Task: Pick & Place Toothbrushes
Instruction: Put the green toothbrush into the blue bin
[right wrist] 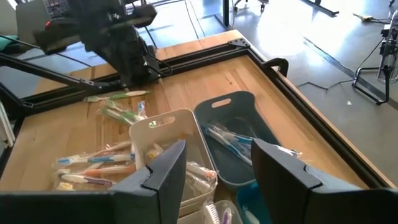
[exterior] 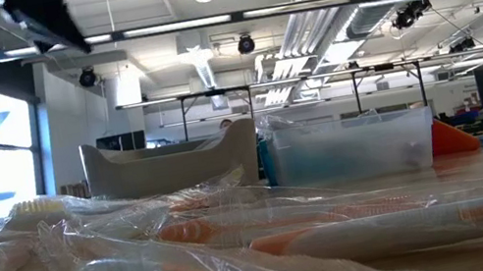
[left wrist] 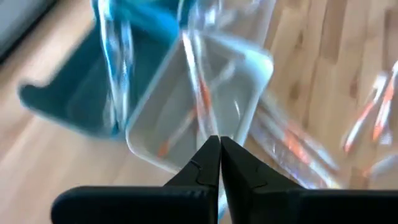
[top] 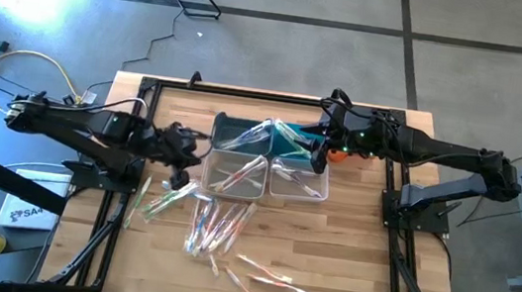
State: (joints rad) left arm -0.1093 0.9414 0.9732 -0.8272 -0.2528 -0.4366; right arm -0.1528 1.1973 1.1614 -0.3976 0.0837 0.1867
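Wrapped toothbrushes (top: 217,222) lie loose on the wooden table near its middle, with more toward the near edge (top: 264,281) and green ones at the left (right wrist: 121,106). Others lie in the bins. My left gripper (top: 183,171) hangs shut to the left of the white bin (left wrist: 261,65), and nothing shows between its fingers (left wrist: 219,155). An orange-handled toothbrush (left wrist: 200,93) lies in that bin just beyond the fingertips. My right gripper (right wrist: 217,180) hangs open over the bins' right side (top: 320,156), holding nothing.
Four small bins stand together at mid-table: a dark teal one (top: 233,128), a brighter teal one (top: 293,142), and two pale ones (top: 232,174) (top: 298,183). A black frame (top: 149,82) rims the table. An orange shape (exterior: 451,138) shows beside the clear bin (exterior: 353,146).
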